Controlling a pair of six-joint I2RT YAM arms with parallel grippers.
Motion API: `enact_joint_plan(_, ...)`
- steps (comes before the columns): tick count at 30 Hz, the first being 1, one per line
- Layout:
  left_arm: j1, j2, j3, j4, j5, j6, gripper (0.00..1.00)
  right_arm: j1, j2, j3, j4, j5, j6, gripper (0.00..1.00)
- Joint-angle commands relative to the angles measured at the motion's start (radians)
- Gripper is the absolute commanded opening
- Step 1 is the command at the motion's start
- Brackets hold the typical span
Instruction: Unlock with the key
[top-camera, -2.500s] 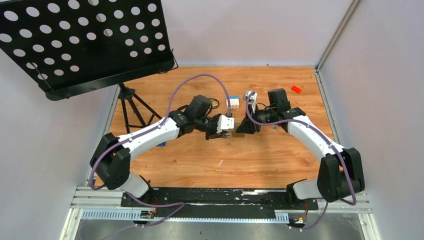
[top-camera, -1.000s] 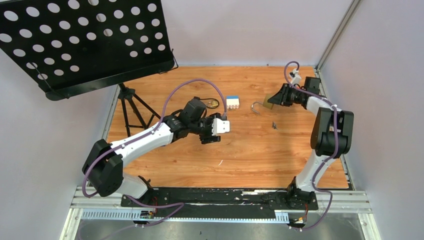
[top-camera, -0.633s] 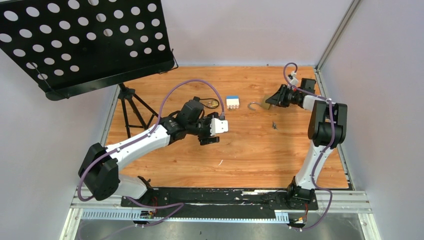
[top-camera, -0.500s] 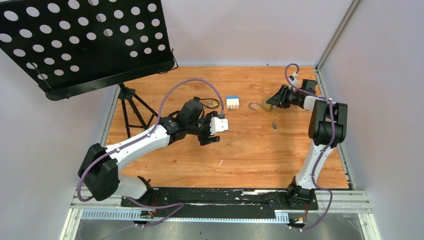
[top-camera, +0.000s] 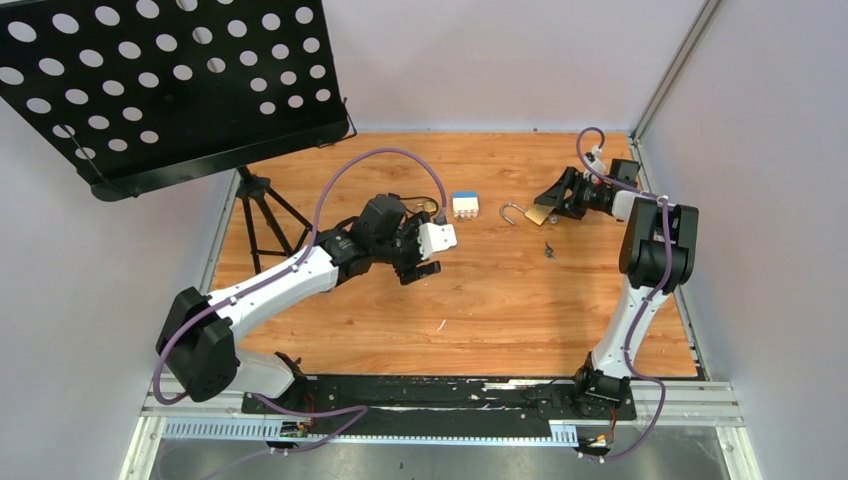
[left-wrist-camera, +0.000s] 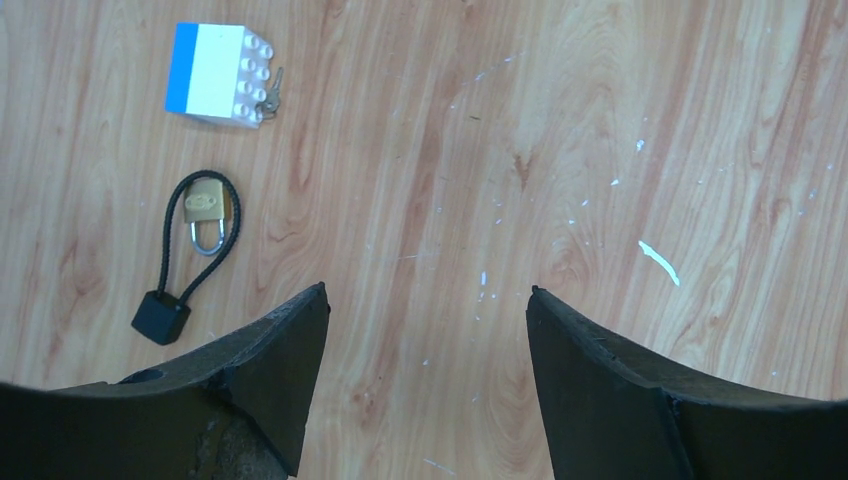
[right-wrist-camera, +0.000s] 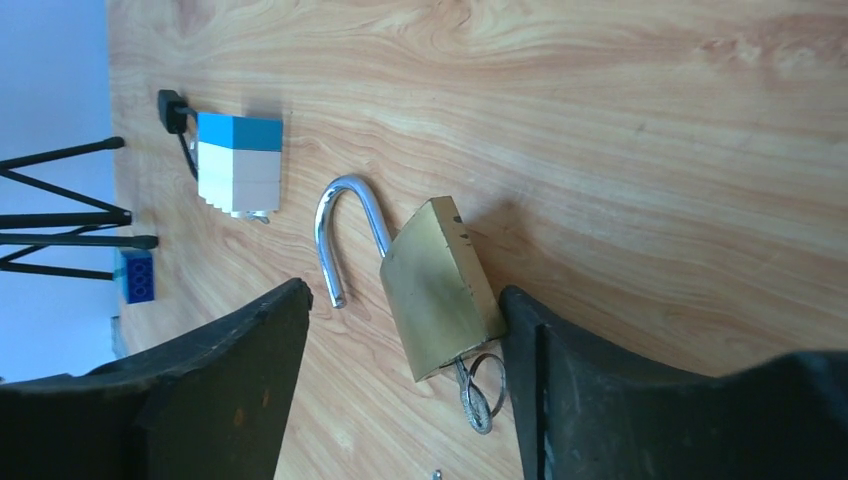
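Near the table's (top-camera: 600, 300) far right corner, the key (right-wrist-camera: 474, 404) sticks in the open-shackled brass padlock (right-wrist-camera: 435, 290) lying between the parted, ungripping jaws of the right gripper (right-wrist-camera: 405, 292), while the left gripper (left-wrist-camera: 428, 300) hangs wide and empty.

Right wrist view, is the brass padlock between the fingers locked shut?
No, the brass padlock has its shackle swung open, with one end free of the body.
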Motion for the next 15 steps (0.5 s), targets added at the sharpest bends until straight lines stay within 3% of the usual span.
enact_joint_plan(1,0.020,-0.004,0.041,0.008,-0.047,-0.050,0.80,-0.003,-0.091,0.031,0.000,0.039,-0.070,0.74)
enact_joint_plan(11,0.031,-0.100,-0.080,0.184,-0.109,-0.128,0.94,-0.003,-0.333,-0.016,-0.059,0.148,-0.244,0.99)
enact_joint_plan(15,0.032,-0.143,-0.139,0.259,-0.117,-0.101,1.00,-0.001,-0.457,-0.064,-0.073,0.172,-0.297,1.00)
